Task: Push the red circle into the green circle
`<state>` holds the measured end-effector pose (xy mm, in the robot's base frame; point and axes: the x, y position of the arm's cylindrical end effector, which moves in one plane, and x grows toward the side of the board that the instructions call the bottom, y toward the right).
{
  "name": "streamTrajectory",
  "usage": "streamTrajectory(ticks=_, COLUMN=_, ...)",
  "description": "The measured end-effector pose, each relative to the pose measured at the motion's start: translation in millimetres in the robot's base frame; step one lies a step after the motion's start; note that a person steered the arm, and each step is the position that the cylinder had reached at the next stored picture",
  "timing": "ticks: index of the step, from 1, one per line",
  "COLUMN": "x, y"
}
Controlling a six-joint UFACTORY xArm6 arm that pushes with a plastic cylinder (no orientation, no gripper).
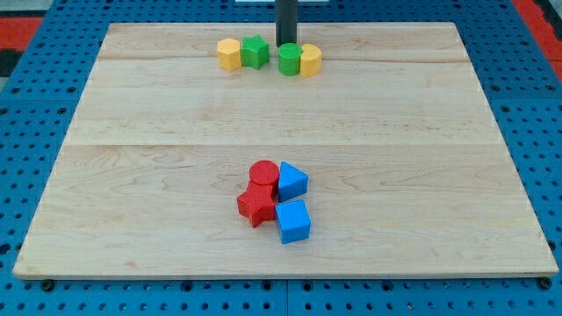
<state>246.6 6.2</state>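
Note:
The red circle lies a little below the board's middle, touching a red star-like block below it and a blue triangle-like block at its right. The green circle stands near the view's top, touching a yellow block at its right. My tip is at the view's top, just behind the green circle, far from the red circle.
A blue cube sits below the blue triangle-like block. A green star-like block and a yellow hexagon-like block stand left of the green circle. The wooden board ends near the view's edges, with blue pegboard around it.

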Motion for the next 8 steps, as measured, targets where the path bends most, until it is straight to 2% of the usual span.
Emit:
streamTrajectory(ticks=3, x=8, y=8)
streamTrajectory(ticks=4, x=1, y=28)
streamTrajectory(ticks=5, x=-7, y=84)
streamTrajectory(ticks=6, x=26, y=117)
streamTrajectory(ticks=8, x=172, y=132)
